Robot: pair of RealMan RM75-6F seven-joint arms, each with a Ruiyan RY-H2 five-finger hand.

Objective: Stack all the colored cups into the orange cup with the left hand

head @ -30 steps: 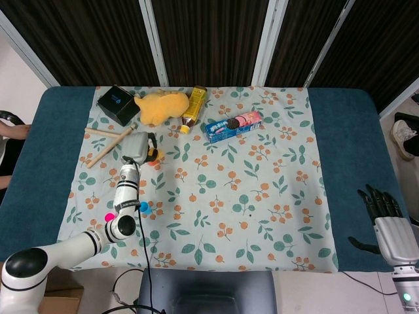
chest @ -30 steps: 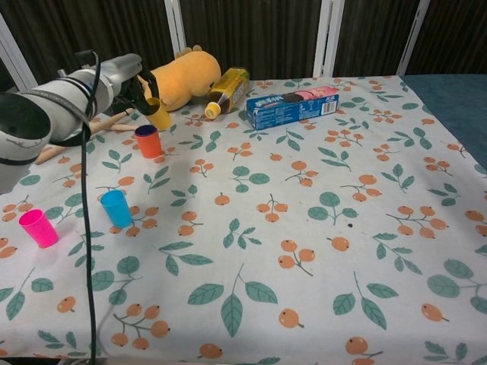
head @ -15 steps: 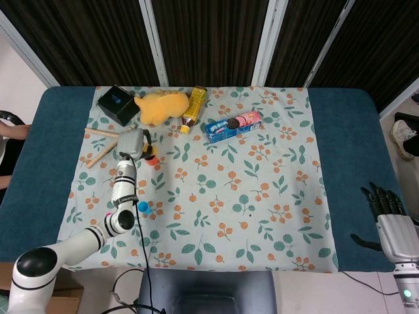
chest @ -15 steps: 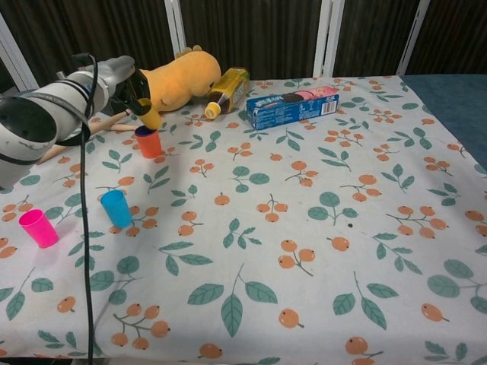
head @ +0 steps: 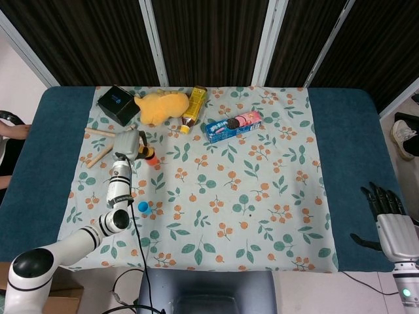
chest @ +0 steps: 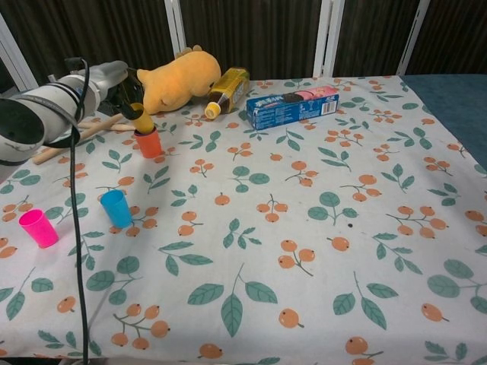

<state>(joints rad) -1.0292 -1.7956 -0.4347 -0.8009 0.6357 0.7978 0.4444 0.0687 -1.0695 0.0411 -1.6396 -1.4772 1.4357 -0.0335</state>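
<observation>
The orange cup (chest: 150, 144) stands upright on the floral cloth, left of centre; it also shows in the head view as the orange cup (head: 152, 158). A yellow cup (chest: 142, 121) sits tilted inside it, its upper part sticking out. My left hand (chest: 122, 93) is just behind and left of the cups, its dark fingers on the yellow cup's rim; overhead, the left hand (head: 131, 142) is beside the cups. A blue cup (chest: 116, 207) and a pink cup (chest: 38, 227) stand nearer the front left. My right hand (head: 387, 220) hangs off the table's right front corner, holding nothing.
Behind the cups lie a yellow plush toy (chest: 179, 77), a bottle (chest: 226, 90), a blue biscuit box (chest: 293, 106) and wooden sticks (head: 99, 156). A black box (head: 118, 104) sits at the back left. A black cable (chest: 78, 228) hangs down past the blue cup.
My left hand carried the yellow cup down and left from above the orange cup and set it into the orange cup. The right hand barely moved.
</observation>
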